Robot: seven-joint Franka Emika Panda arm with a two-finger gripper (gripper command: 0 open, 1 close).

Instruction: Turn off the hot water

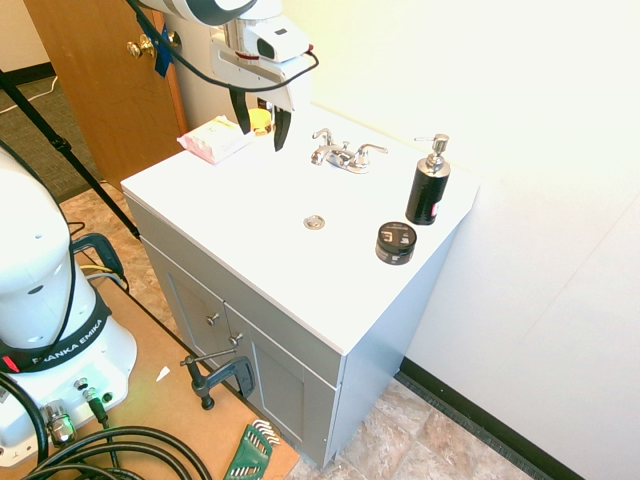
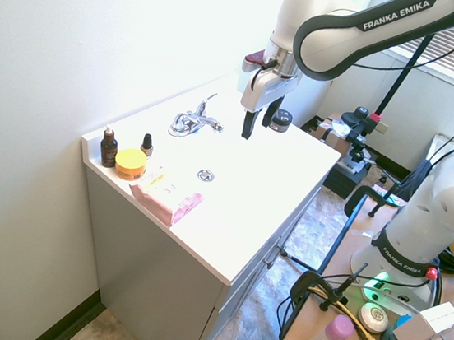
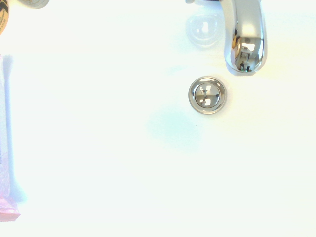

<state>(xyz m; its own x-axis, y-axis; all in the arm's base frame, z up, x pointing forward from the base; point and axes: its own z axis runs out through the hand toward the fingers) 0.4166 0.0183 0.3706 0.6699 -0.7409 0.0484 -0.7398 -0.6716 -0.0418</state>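
While the open gripper [image 1: 262,128] hovers, the hot water [image 1: 322,136] lever shows faintly

The faucet [image 1: 342,155] and its left lever [image 1: 322,135] are mirror-bright chrome, as is the drain ring [image 3: 208,95]. The counter [image 1: 270,250] is smooth, glossy white. The soap dispenser [image 1: 428,187] is glossy black plastic. The door [image 1: 95,80] is matt brown wood.
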